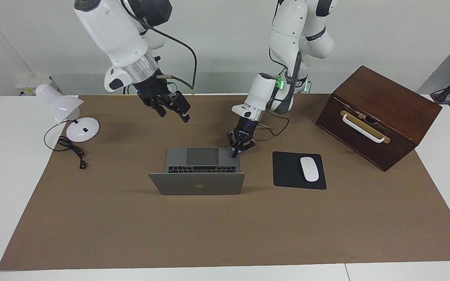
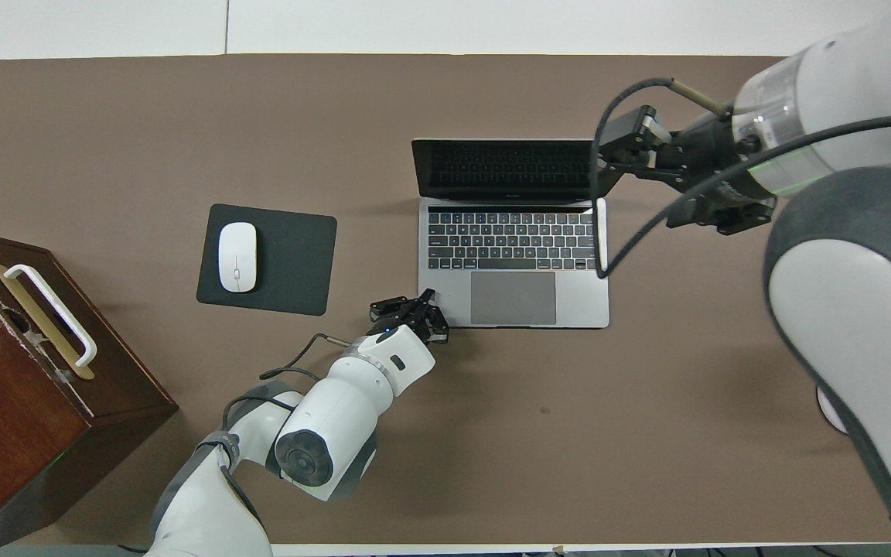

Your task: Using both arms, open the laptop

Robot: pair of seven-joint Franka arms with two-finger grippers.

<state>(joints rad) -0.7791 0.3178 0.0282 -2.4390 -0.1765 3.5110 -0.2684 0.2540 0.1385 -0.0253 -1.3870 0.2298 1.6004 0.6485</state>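
The silver-grey laptop [image 1: 197,186] stands open in the middle of the brown mat, lid upright with the apple logo facing away from the robots; the keys and trackpad show in the overhead view [image 2: 513,263]. My left gripper [image 1: 237,150] is low at the base's corner nearest the robots, toward the left arm's end, open, with one fingertip [image 2: 430,295] touching that corner. My right gripper [image 1: 174,108] is open and empty, up in the air. In the overhead view the right gripper [image 2: 614,162] overlaps the lid's edge at the right arm's end.
A black mouse pad [image 1: 287,171] with a white mouse [image 1: 309,168] lies beside the laptop toward the left arm's end. A dark wooden box [image 1: 377,117] with a white handle stands past it. A white desk lamp [image 1: 66,111] with a black cable is at the right arm's end.
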